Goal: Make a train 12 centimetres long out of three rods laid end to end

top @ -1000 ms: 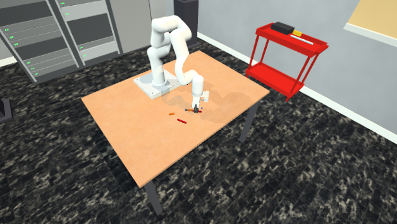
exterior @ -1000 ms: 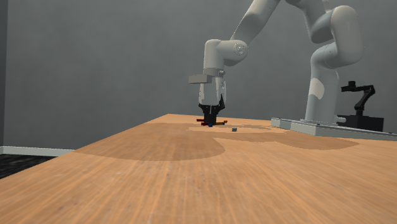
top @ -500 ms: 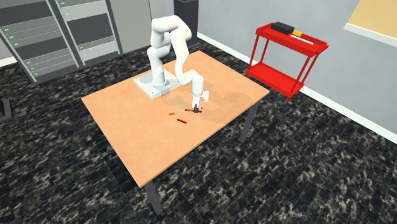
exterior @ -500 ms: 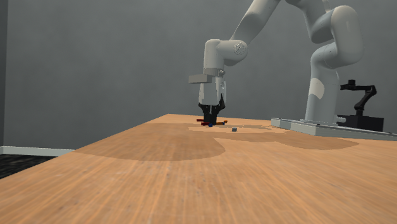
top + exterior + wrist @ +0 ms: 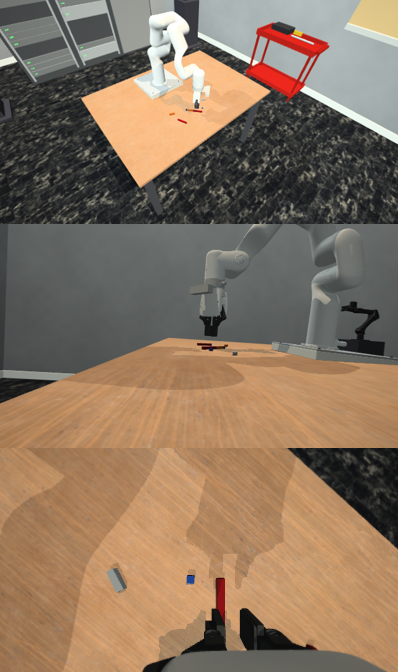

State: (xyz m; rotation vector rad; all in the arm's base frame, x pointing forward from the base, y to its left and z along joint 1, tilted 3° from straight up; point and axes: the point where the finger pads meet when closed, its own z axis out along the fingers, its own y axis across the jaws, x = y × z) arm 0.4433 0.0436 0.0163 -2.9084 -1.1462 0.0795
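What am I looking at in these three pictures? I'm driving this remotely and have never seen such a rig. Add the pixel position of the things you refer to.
It is one white jointed arm whose end effector (image 5: 196,107) (image 5: 211,335) (image 5: 228,622) points down. It holds nothing: its two black fingers are slightly apart, above the table (image 5: 142,142) (image 5: 190,414) (image 5: 55,613).

The top view looks down across the room, the exterior view looks low along the table, and the wrist view looks past the fingers.

On the table, a blue, an orange and a red rod (image 5: 198,111) form a line. Apart from it lie another red rod (image 5: 182,121), another orange rod (image 5: 172,114), a small blue rod (image 5: 202,107) (image 5: 211,349) (image 5: 190,579) and a grey rod (image 5: 203,99) (image 5: 234,353) (image 5: 117,580).
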